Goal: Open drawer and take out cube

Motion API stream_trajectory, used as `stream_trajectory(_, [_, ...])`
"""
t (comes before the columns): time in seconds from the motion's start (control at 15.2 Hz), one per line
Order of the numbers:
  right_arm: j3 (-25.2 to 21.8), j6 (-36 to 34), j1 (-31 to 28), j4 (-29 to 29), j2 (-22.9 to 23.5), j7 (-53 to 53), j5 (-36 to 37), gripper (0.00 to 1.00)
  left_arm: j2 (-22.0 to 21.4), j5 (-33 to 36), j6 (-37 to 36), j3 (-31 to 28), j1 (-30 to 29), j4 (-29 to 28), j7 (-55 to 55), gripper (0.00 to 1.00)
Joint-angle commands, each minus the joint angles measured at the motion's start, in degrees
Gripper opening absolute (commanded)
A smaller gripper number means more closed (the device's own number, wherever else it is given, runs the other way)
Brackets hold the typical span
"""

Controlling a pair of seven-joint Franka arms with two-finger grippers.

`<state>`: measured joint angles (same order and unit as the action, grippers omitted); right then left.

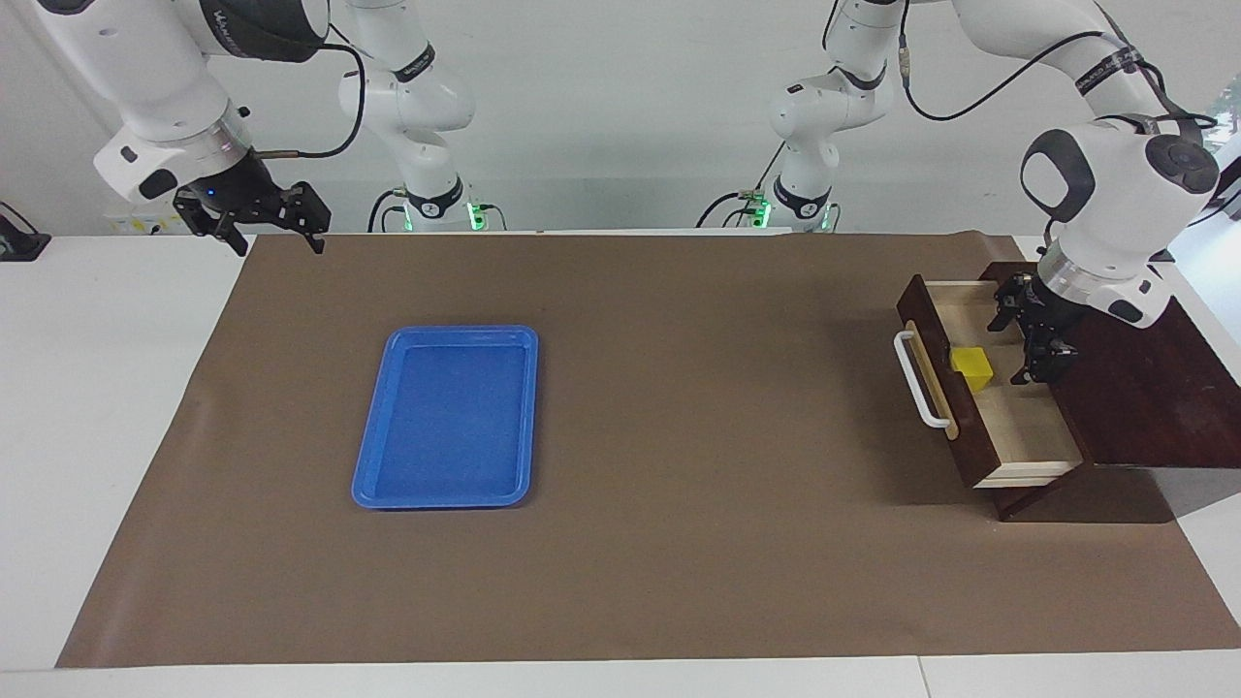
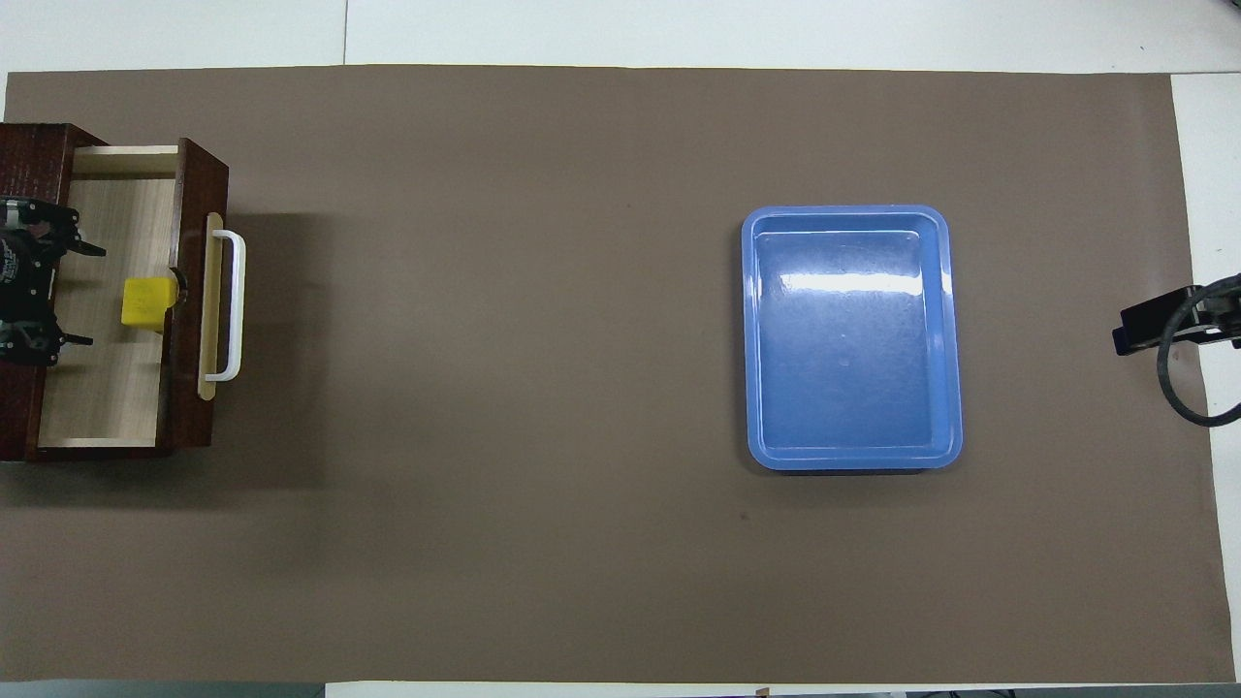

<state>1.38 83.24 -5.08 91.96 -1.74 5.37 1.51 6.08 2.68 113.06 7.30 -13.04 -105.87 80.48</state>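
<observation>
The dark wooden drawer (image 1: 1028, 431) (image 2: 107, 388) stands pulled out of its box, white handle (image 1: 921, 383) toward the table's middle. The yellow cube (image 1: 971, 368) (image 2: 145, 302) rests on the pale drawer floor just inside the drawer front. My left gripper (image 1: 1013, 349) (image 2: 92, 297) hangs low over the drawer, beside the cube toward the box. It is open and apart from the cube, with nothing between its fingers. My right gripper (image 1: 276, 247) (image 2: 1154, 320) waits open above the mat's edge at the right arm's end.
A flat blue tray (image 1: 446, 417) (image 2: 853, 339) lies on the brown mat toward the right arm's end. The dark box top (image 1: 1134, 378) sits under the left arm's wrist. Bare mat spans between tray and drawer.
</observation>
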Motion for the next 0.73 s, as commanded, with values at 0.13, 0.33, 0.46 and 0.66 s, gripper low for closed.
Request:
stream_trajectory(0.13, [0.6,0.3,-0.7,1.6,-1.4,0.7,0.2,1.0,-1.9,-0.5,2.3,0.0,1.2,-3.6,3.2,1.0])
stream_trajectory(0.33, [0.6,0.4,-0.7,1.6,-1.4,0.6,0.2,1.0,-2.0,-0.5,2.3,0.0,1.5,-4.3,3.1,1.0])
stream_trajectory(0.46, [0.6,0.4,-0.7,1.6,-1.4,0.5,0.2,1.0,-2.5,-0.5,3.1,0.0,1.5,-5.2,3.1,1.0])
stream_trajectory(0.66, [0.6,0.5,-0.7,1.6,-1.4,0.6,0.2,1.0,-2.8,-0.5,4.3,0.0,1.5,-6.3,3.2,0.93])
